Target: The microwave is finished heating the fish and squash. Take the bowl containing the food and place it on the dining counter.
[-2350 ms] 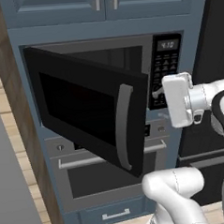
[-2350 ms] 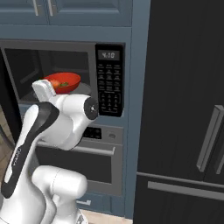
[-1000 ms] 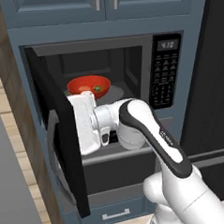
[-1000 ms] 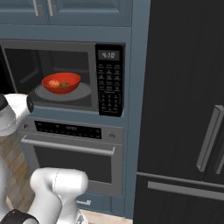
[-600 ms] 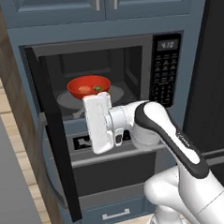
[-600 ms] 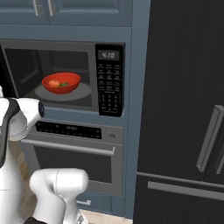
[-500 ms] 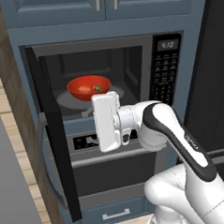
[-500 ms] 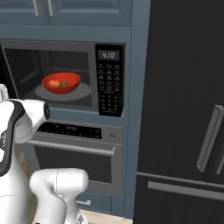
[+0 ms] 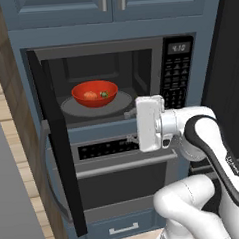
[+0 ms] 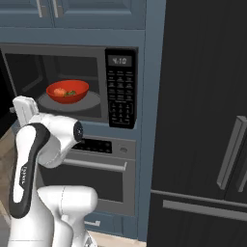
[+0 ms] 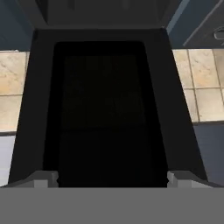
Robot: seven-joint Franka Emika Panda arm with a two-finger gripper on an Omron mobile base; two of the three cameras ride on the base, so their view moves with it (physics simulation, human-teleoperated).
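The built-in black microwave (image 9: 114, 86) stands with its dark glass door (image 9: 55, 145) swung wide toward the left of the left base view. On its cavity floor lies a round grey turntable plate (image 9: 73, 108), left of centre in that view. A glossy red round shallow bowl (image 9: 95, 93) sits directly on the plate, holding a small orange-tan lump (image 9: 90, 95) and, just beside it to the right, a smaller dark green piece (image 9: 104, 94).

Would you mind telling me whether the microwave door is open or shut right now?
Open. The microwave door is swung wide to the left, edge-on in the left base view, and the red bowl sits exposed on the turntable inside.
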